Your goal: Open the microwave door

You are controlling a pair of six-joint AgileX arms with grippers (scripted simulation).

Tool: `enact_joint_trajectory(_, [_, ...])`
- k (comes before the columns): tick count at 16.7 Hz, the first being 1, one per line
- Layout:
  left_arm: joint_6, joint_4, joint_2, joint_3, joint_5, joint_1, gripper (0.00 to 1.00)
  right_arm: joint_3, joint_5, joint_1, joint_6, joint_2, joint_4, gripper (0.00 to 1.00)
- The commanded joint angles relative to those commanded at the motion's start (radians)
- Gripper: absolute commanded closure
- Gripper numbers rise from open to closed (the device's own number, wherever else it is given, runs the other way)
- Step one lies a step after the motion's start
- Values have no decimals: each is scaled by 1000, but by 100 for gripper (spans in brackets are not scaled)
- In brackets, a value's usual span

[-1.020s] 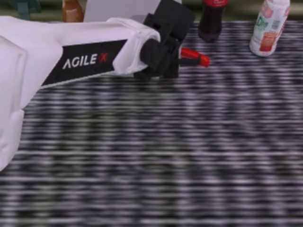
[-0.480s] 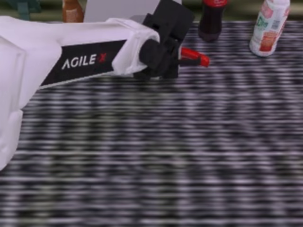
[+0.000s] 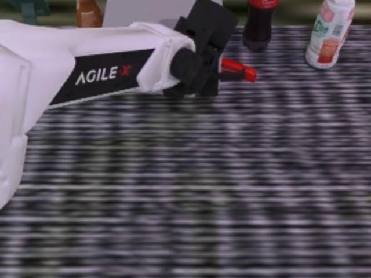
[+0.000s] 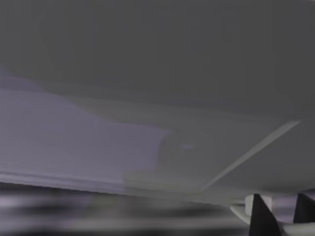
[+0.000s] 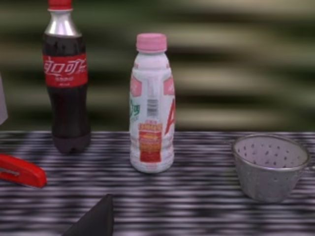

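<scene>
Microwave [image 3: 148, 10] sits far left on the desk; the left claw [image 3: 200, 40] reaches its front, grip state hidden. Next comes swinging the microwave door [image 4: 197, 59] outward.

Cola bottle [image 5: 66, 78], pink-capped white bottle [image 5: 151, 105], metal colander [image 5: 269, 167], red stapler [image 5: 20, 170].

I read "AGILE X" in white on black on my left arm [image 3: 104, 72]. Cola bottle [image 5: 66, 81] has a red label w/ white Chinese script. Pink-capped drink bottle [image 3: 329, 32] shows green "Di".
</scene>
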Motion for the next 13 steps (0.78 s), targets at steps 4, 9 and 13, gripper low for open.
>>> enact_joint_trajectory(4, [0,0,0,0,0,0,100,0,0,0,0,0,0,0])
enact_joint_trajectory(9, [-4,1,3,3,6,-8,100,0,0,0,0,0,0,0])
enact_joint_trajectory(13, [24,23,-21,-33,20,-1,100,0,0,0,0,0,0,0])
